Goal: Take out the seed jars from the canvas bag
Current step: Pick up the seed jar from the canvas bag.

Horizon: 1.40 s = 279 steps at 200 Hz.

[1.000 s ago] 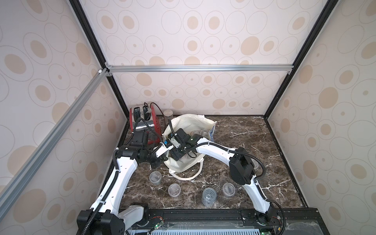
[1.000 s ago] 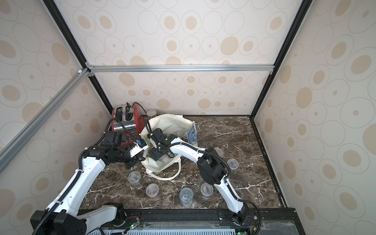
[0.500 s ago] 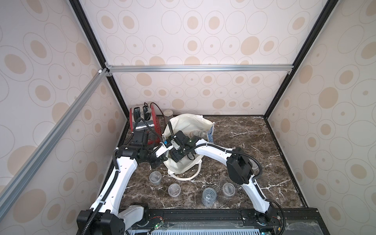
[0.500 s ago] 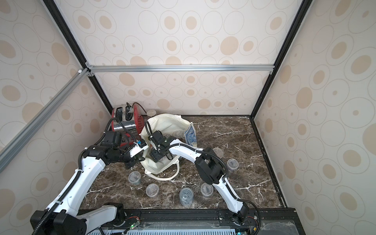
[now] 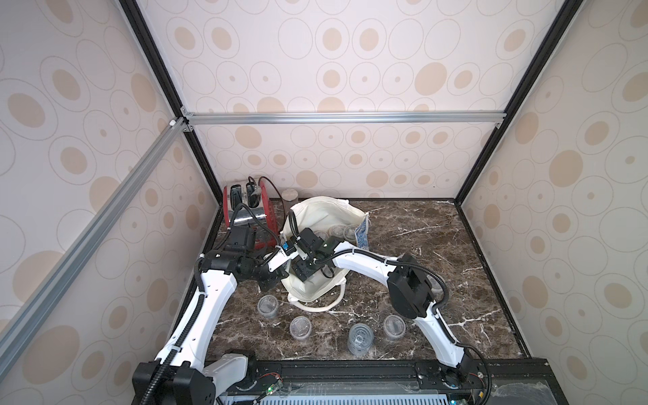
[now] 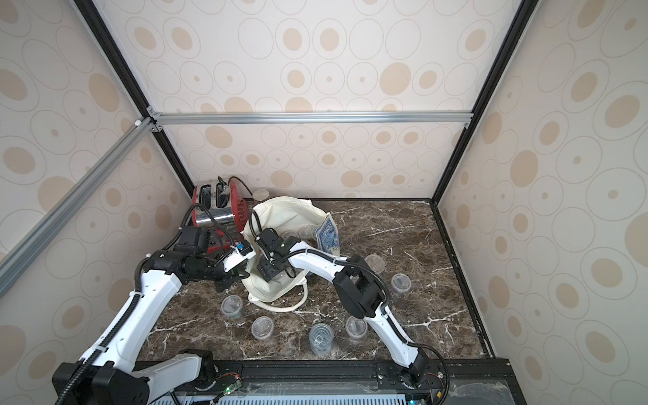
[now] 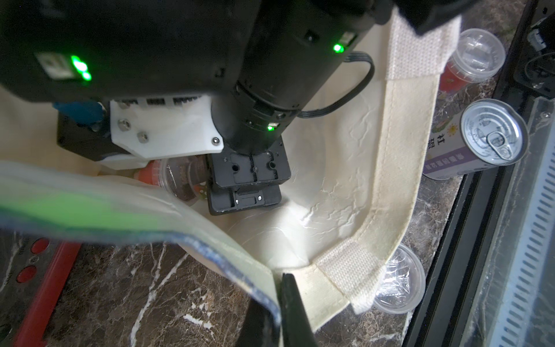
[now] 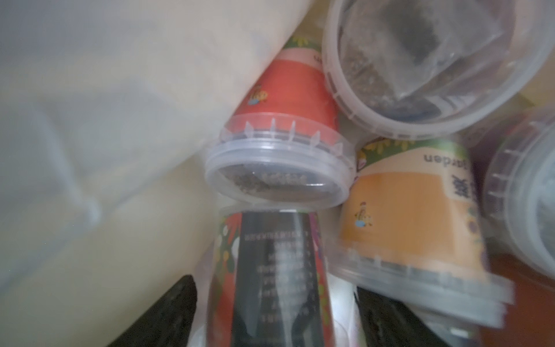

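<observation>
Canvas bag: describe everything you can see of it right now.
The canvas bag is cream fabric with a blue swirl print outside and webbing handles. It sits slumped on the marble table, mouth open, beside the toaster. The left gripper pinches its rim; the right gripper reaches inside among seed jars, jaws open around one.

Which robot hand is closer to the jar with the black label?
Right. The right gripper straddles that jar inside the canvas bag; the left gripper pinches the bag's rim.
</observation>
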Available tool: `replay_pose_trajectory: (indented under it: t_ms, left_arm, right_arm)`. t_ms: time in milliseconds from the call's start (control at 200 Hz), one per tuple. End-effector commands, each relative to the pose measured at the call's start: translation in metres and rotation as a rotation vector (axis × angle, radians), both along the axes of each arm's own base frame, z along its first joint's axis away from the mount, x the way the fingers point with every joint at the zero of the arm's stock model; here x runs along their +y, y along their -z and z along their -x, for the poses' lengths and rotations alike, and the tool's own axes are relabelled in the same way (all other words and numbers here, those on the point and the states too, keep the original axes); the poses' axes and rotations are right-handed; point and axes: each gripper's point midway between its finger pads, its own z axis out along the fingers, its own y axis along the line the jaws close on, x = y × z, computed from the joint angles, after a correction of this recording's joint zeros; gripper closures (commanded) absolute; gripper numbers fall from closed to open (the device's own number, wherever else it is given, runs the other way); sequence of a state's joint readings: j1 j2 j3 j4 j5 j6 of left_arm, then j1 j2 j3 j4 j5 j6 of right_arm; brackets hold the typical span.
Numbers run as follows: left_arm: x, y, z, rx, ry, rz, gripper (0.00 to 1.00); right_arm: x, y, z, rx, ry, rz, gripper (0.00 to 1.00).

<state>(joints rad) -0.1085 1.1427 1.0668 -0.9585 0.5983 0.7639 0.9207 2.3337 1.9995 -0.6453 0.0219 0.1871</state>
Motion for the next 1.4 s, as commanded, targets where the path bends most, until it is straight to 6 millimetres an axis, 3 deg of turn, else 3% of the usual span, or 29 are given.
replay_pose_trajectory:
  t_ms: [0, 415, 545, 935, 1391]
  left_arm:
    - [-0.006, -0.017, 0.004, -0.031, 0.048, 0.023, 0.98]
    - [-0.004, -0.017, 0.003, -0.039, 0.042, 0.014, 0.97]
    - [-0.005, -0.015, 0.004, -0.035, 0.05, 0.018, 0.97]
    - [-0.005, -0.016, 0.0, -0.032, 0.041, 0.013, 0.96]
    - [-0.007, -0.02, 0.001, -0.042, 0.054, 0.024, 0.96]
  right_arm:
    - [-0.035, 0.043, 0.027, 0.163, 0.069, 0.159, 0.17]
    - [-0.016, -0.041, 0.039, 0.246, 0.175, -0.082, 0.28]
    - [-0.014, -0.057, 0.041, 0.288, 0.181, -0.146, 0.29]
    - [-0.027, -0.038, 0.043, 0.297, 0.174, -0.085, 0.26]
    - [-0.014, -0.007, 0.037, 0.358, 0.222, -0.077, 0.22]
